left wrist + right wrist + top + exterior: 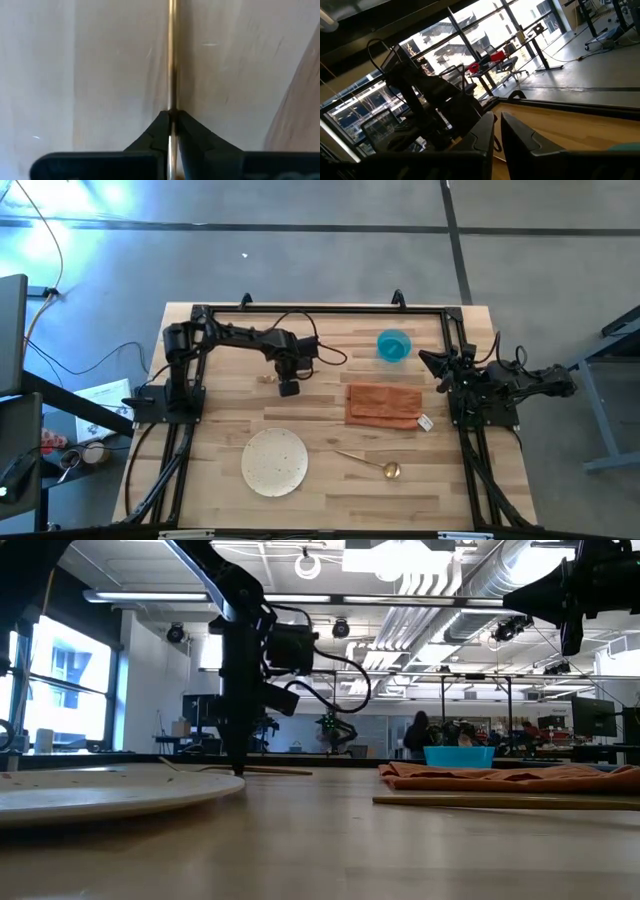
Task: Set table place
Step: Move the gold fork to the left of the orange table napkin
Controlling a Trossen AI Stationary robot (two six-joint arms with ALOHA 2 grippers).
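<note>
A gold fork [268, 379] lies on the table [238, 315] of light wooden planks, at the far left of centre. My left gripper [288, 387] stands over it, pointing down, and is shut on its handle. A speckled white plate [275, 461] lies near the front. A gold spoon [370, 462] lies to the plate's right. A rust-orange napkin [383, 404] with a white tag lies flat at centre right. A small blue bowl [393, 346] stands behind the napkin. My right gripper [432, 360] waits at the table's right side, above the table, shut and empty. My left gripper pinches the fork's thin gold handle [172, 95] between its two fingertips [159, 131]. The fingers come from above, pointing down, as the low view [238, 765] shows. The handle [270, 771] lies on the table there.
The black rail frame [320, 310] runs along the table's far edge and down both sides. Bare wood lies between the plate and the napkin and along the front edge. In the low view, people [418, 735] show in the room far behind the table.
</note>
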